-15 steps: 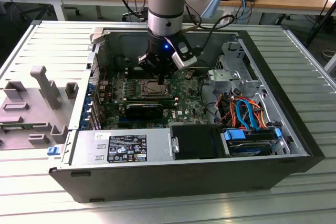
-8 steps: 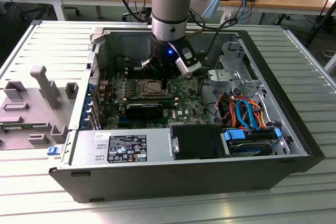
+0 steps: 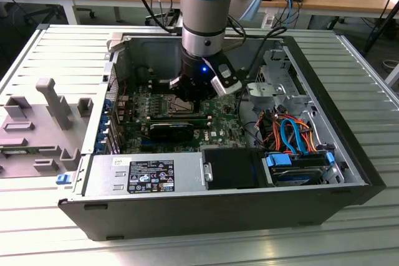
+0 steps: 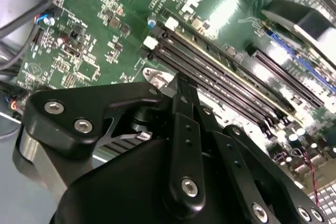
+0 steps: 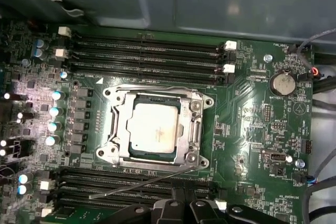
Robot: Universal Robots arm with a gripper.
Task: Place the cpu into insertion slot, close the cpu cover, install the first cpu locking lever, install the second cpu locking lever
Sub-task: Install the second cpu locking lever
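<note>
You see a pale silver-grey cpu (image 5: 153,128) framed by the shiny silver cpu cover (image 5: 195,124), both on a deep green circuit board (image 5: 247,124) speckled with tiny white print. Your gripper (image 4: 181,85) is matte black with silver screw heads. The memory slots (image 5: 147,51) are black with white end clips. Light blue capacitors (image 5: 53,112) line one side. The computer case (image 3: 218,213) is dark grey.
</note>
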